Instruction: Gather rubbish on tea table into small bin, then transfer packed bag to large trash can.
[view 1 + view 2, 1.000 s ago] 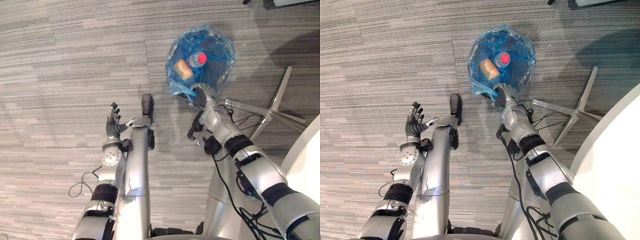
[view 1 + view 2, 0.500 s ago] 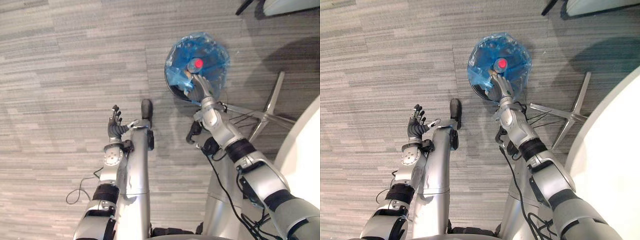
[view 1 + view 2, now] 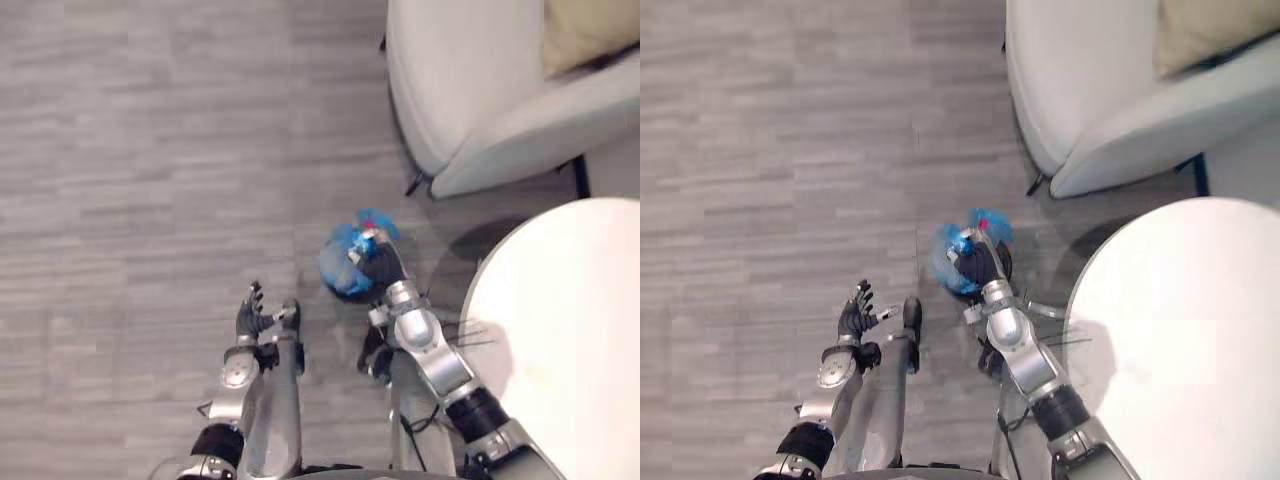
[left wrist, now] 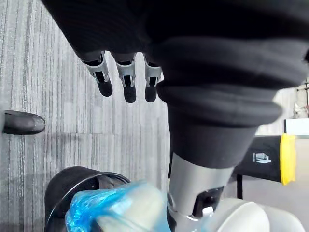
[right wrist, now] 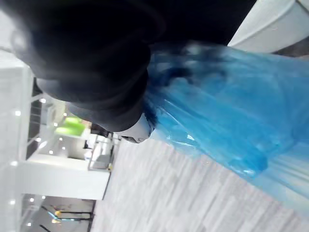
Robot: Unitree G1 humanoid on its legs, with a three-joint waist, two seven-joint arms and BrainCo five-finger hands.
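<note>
The blue rubbish bag point(image 3: 343, 262) is bunched together, with something red showing at its top. My right hand point(image 3: 381, 268) is shut on its gathered upper part, and the wrist view has the blue plastic point(image 5: 227, 111) right against the hand's cover. The small black bin point(image 4: 72, 186) sits on the floor beneath the bag point(image 4: 116, 208). My left hand point(image 3: 251, 317) hangs open to the left of the bin, its fingers point(image 4: 128, 79) straight and holding nothing.
A pale armchair point(image 3: 470, 90) stands behind the bin on grey carpet. A round white table point(image 3: 560, 330) sits to the right of my right arm. A black container with a yellow edge point(image 4: 270, 157) stands further off. Open floor lies to the left.
The camera has risen, so the whole scene looks smaller and the armchair and table have come into view. The bag's mouth, spread over the bin before, is now bunched in my right hand.
</note>
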